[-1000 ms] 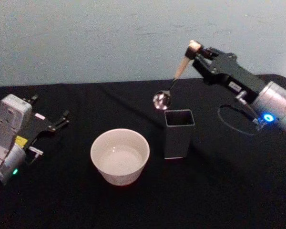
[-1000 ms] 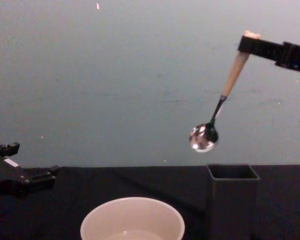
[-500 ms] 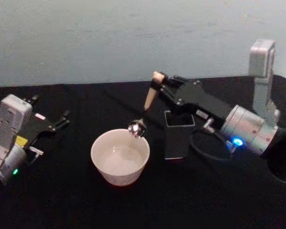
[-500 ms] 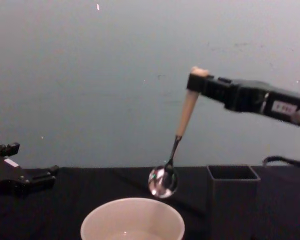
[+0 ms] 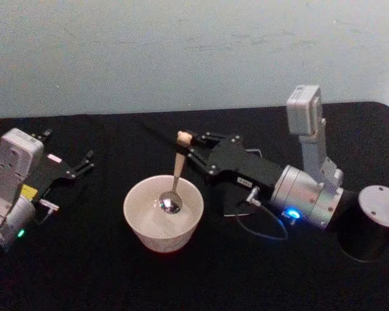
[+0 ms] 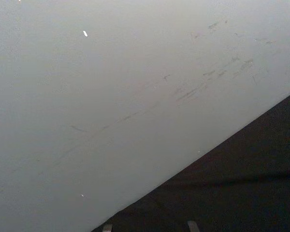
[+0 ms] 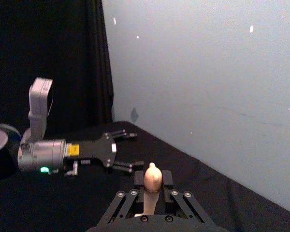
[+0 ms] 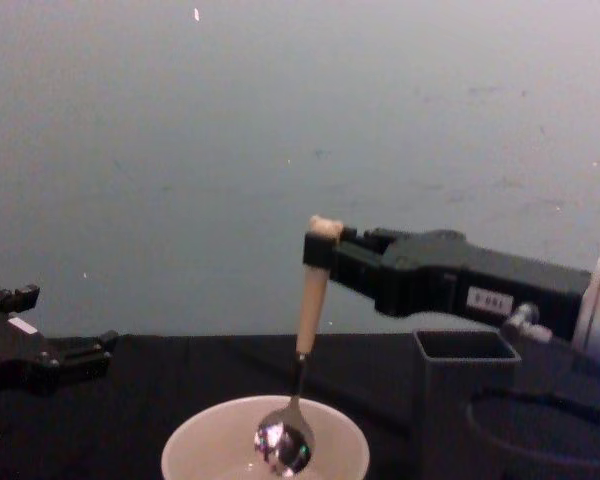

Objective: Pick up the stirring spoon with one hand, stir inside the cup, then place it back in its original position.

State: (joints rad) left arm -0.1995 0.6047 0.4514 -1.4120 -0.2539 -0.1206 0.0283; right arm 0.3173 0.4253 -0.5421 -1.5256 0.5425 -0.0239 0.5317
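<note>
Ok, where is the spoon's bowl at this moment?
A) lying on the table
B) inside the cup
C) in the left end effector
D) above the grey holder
B: the right end effector holds the spoon by its handle, with its bowl down inside the cup.

The right gripper [image 5: 187, 148] has swung left and down from above the dark square holder [image 8: 445, 400], carrying the stirring spoon [image 5: 176, 173]; its bowl now sits inside the cup [image 5: 161, 238].
</note>
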